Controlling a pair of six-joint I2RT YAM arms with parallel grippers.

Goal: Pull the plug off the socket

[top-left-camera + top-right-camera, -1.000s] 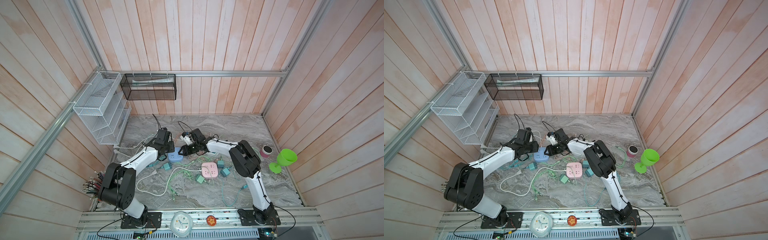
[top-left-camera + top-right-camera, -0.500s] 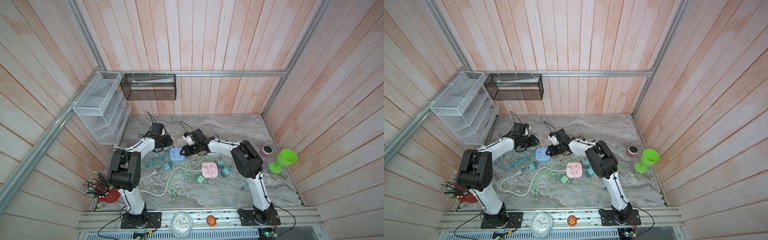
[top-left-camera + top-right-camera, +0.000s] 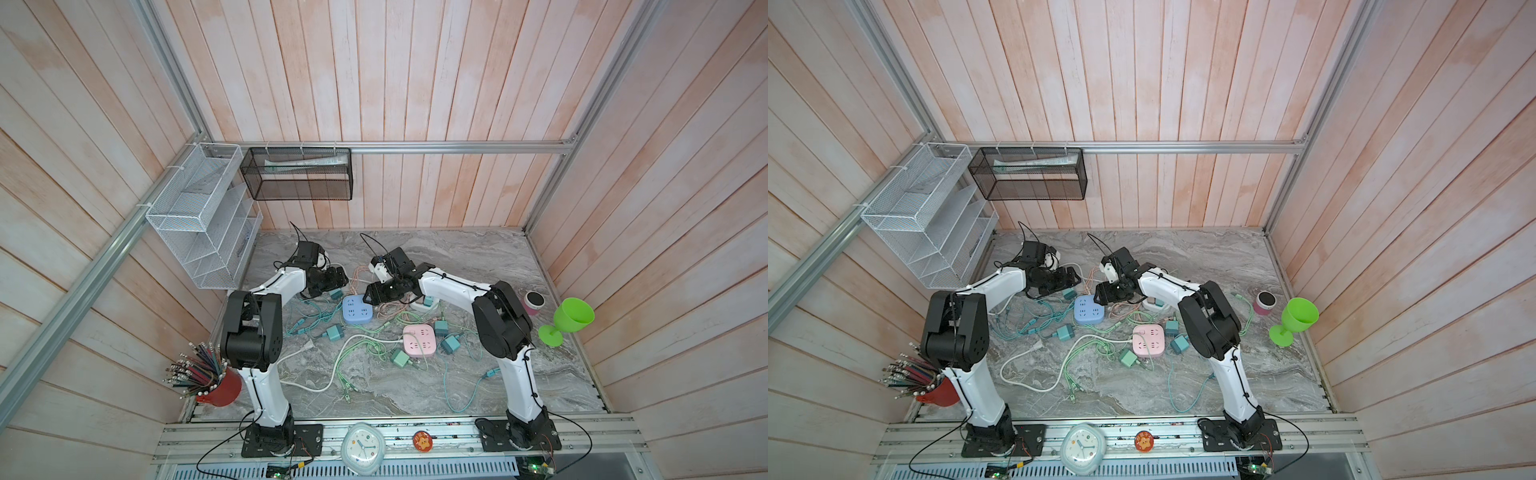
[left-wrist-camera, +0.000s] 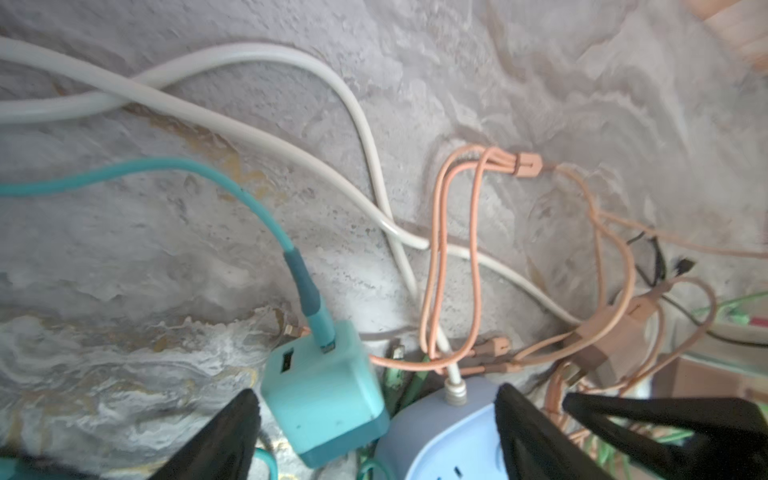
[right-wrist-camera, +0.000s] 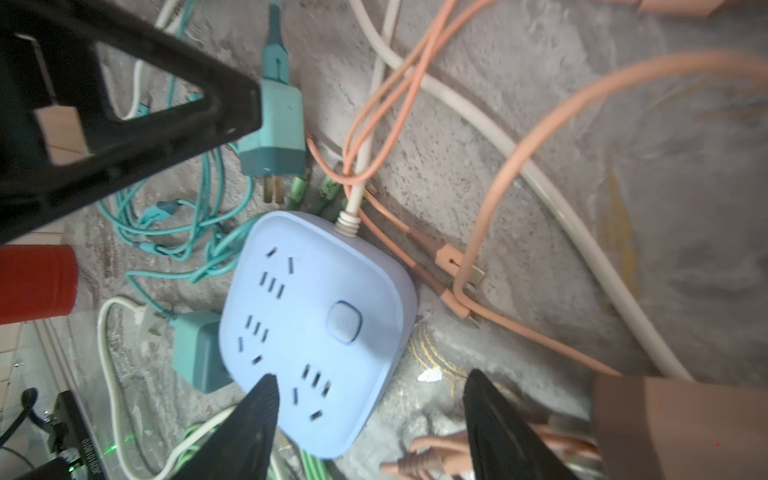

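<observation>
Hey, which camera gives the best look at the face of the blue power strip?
The right wrist view: the blue power strip shows large and sharp, nearly its whole face visible with nothing plugged in. In both top views the strip is small and distant. The left wrist view catches only one cropped end of it.

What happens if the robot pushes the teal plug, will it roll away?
Probably not. The teal plug is a boxy cube with flat sides, so it should slide or tip rather than roll. Its cord lies in a loose curve, so it is likely floppy and would drag behind. The plug looks like small plastic, so it is probably light.
</observation>
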